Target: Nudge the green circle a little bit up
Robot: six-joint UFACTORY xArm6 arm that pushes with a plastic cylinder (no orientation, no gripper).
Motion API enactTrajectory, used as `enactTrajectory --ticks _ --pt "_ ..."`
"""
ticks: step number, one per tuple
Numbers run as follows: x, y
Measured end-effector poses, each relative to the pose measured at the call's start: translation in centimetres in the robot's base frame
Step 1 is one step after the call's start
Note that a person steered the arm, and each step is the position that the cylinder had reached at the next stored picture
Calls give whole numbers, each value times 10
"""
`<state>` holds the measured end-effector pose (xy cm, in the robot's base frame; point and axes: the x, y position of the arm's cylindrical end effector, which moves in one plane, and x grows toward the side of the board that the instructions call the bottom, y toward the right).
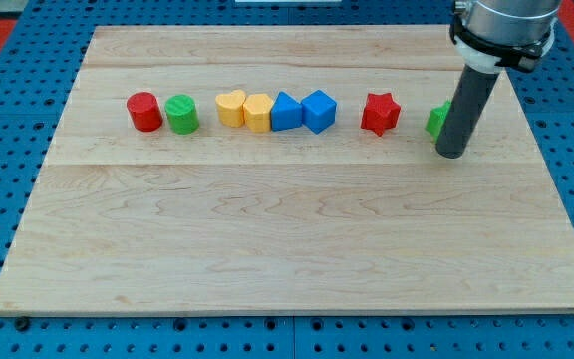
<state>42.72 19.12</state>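
The green circle is a short green cylinder at the view's upper left, touching or nearly touching the red cylinder on its left. My tip rests on the board at the view's upper right, far to the right of the green circle. The rod partly hides another green block, whose shape I cannot make out.
In the same row stand a yellow heart, a yellow block, two blue blocks and a red star. The wooden board lies on a blue pegboard surface.
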Motion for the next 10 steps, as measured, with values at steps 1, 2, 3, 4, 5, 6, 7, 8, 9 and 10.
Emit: enactTrajectory --ticks 1,2,3,4,5,6,7,8,9,10 --pt "-1 5" --pt "-14 5" --pt "4 6" --pt "47 -53" --pt "18 -182" --pt "-33 -275" --pt "-26 -282" --pt "0 -299" --pt "-22 -315" --pt "-42 -325"
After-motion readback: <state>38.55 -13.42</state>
